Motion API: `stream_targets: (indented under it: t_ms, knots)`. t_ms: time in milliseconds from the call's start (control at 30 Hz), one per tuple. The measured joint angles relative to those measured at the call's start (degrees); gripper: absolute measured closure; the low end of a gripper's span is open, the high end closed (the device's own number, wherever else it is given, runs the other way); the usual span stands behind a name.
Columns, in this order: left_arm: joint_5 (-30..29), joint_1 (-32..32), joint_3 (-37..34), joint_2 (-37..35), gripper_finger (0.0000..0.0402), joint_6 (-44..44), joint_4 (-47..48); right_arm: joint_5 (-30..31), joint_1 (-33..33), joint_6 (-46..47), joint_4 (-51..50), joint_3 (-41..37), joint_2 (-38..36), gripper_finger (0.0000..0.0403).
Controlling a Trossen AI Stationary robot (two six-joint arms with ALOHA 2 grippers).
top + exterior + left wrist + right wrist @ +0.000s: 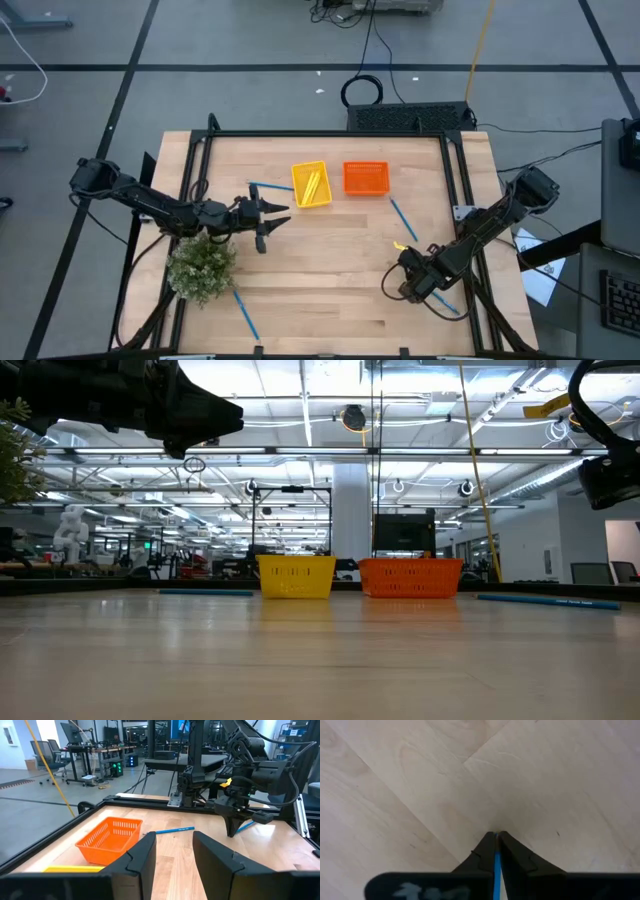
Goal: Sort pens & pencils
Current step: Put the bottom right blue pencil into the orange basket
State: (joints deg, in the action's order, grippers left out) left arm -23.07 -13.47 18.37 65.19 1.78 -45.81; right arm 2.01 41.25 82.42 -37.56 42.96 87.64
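**High view to wrist views: a blue pen in the right gripper, trays waiting at the far edge**

High view first: we are looking down on the bench (330,270). The yellow tray (311,184) and the orange tray (366,178) are sitting side by side near the far edge, and the yellow one is holding pencils (312,185). Blue pens are lying loose: one (262,187) just beside the yellow tray, one (403,219) near the orange tray, one (244,311) toward the near edge by the plant (202,264). The right gripper (412,284) is hanging low toward the near right corner; the left gripper (272,220) is waiting over the left half, pointing toward the trays.

Low view: we are seeing both trays standing upright at the far edge, with a pen lying flat to either side. No gripper tips are showing here.

Left wrist view: the left fingers (142,857) are standing apart with nothing between them, facing the orange tray.

Right wrist view: the right fingers (482,854) are pinching together on a thin blue pen (497,865), above bare wood.

We are judging the step as carrying one pen. The next move is calling for a lift clear of the wood and a swing toward the far edge, presumably to the orange tray, since the yellow one is taking pencils.

We are finding no readable brand, label or writing anywhere.
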Motion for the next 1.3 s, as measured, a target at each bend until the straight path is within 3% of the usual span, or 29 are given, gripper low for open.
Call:
stream_targets:
  t_ms: [300,533,933,1100,1300]
  knots:
    - [0.0,0.0,0.0,0.0,0.0268,0.0,0.3,0.3,0.0,-3.0,-0.4,0.5,-3.6,0.0402]
    - [0.0,0.0,0.0,0.0,0.0268,0.0,0.3,4.8,-1.4,-5.6,0.0,0.8,-7.9,0.0403]
    - [0.0,0.0,0.0,0.0,0.0268,-0.1,0.3,10.9,-12.9,-24.2,2.7,0.8,-18.2,0.0403]
    - [0.0,0.0,0.0,0.0,0.0268,-0.1,-0.2,17.5,-19.4,-37.9,11.0,0.9,-22.5,0.0403]
    - [0.0,0.0,0.0,0.0,0.0268,-0.1,-1.3,19.0,-25.4,-55.8,33.5,-1.2,-23.3,0.0403]
